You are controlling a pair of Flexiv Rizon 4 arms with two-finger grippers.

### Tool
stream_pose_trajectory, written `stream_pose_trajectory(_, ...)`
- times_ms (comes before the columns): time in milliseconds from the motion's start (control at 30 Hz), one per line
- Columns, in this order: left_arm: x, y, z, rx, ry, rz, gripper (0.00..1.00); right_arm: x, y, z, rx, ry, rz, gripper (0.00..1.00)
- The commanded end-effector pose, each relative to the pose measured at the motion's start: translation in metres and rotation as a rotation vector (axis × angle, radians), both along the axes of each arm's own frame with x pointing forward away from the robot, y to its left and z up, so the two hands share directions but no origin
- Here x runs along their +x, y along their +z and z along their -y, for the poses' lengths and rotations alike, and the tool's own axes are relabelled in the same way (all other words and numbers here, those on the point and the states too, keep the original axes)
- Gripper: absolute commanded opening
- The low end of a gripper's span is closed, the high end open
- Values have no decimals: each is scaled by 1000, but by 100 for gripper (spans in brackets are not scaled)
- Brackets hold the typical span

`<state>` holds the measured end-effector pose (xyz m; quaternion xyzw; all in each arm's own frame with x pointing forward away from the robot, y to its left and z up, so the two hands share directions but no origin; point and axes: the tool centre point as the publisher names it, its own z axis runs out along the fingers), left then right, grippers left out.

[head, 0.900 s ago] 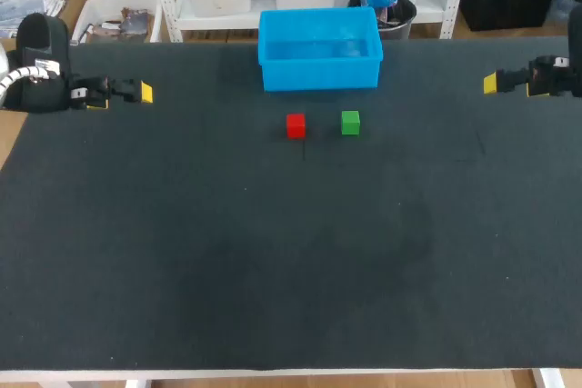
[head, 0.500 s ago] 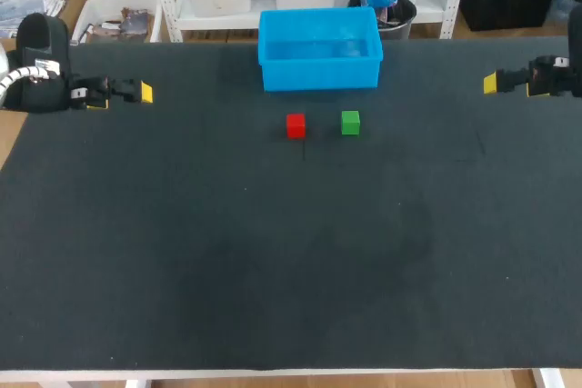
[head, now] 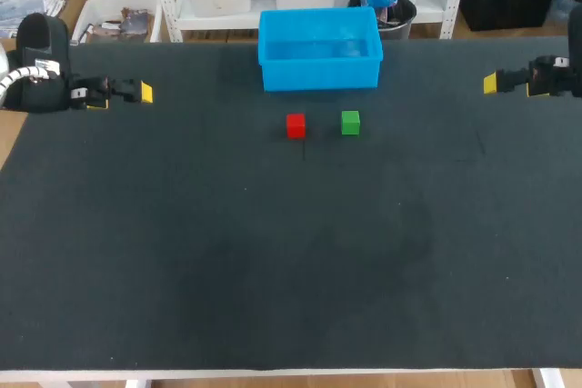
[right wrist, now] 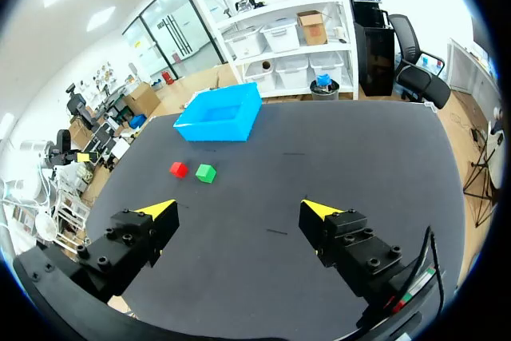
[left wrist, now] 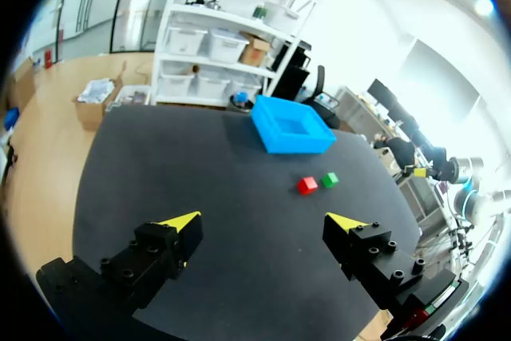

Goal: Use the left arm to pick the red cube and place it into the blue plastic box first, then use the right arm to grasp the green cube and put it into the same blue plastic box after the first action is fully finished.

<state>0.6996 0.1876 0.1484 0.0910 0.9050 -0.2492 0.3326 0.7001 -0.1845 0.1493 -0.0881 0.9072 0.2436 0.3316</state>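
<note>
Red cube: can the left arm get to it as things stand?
Probably yes: nothing lies on the table between the open left gripper and the red cube, and the green cube beside it stands apart, leaving room to grip.

Dark table [head: 273,270] carries blue box [head: 319,50], red cube [head: 296,125], green cube [head: 350,123].

red cube [head: 296,125] | green cube [head: 351,123] just beside, small gap | blue box [head: 319,74] wall behind both | front, outer sides open
</note>
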Motion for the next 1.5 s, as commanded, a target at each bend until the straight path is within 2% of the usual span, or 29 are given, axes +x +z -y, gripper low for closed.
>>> stream_pose_trajectory(33,0,1,1,3,2,-2,100,0,0,0,-1,0,-1,100)
stream_pose_trajectory(300,1,4,6,-1,-14,0,100,0,0,0,-1,0,-1,100)
stream_pose_trajectory(333,2,5,9,54,-12,-7,100,0,0,0,-1,0,-1,100)
stream_pose_trajectory(367,4,5,13,71,-13,-14,100,0,0,0,-1,0,-1,100)
stream_pose_trajectory(467,9,6,21,109,-21,-23,100,0,0,0,-1,0,-1,100)
stream_pose_trajectory(533,11,8,27,94,-28,-37,100,0,0,0,-1,0,-1,100)
stream_pose_trajectory(700,17,10,44,148,-40,-58,100,0,0,0,-1,0,-1,100)
stream_pose_trajectory(833,24,8,55,180,-20,-98,100,0,0,0,-1,0,-1,100)
stream_pose_trajectory(1100,34,-2,76,306,21,-129,100,0,0,0,-1,0,-1,100)
stream_pose_trajectory(1200,34,-5,81,305,7,-128,100,0,0,0,-1,0,-1,100)
stream_pose_trajectory(1300,34,0,84,195,-12,-90,100,0,0,0,-1,0,-1,100)
stream_pose_trajectory(1500,34,0,84,195,-12,-90,100,0,0,0,-1,0,-1,100)
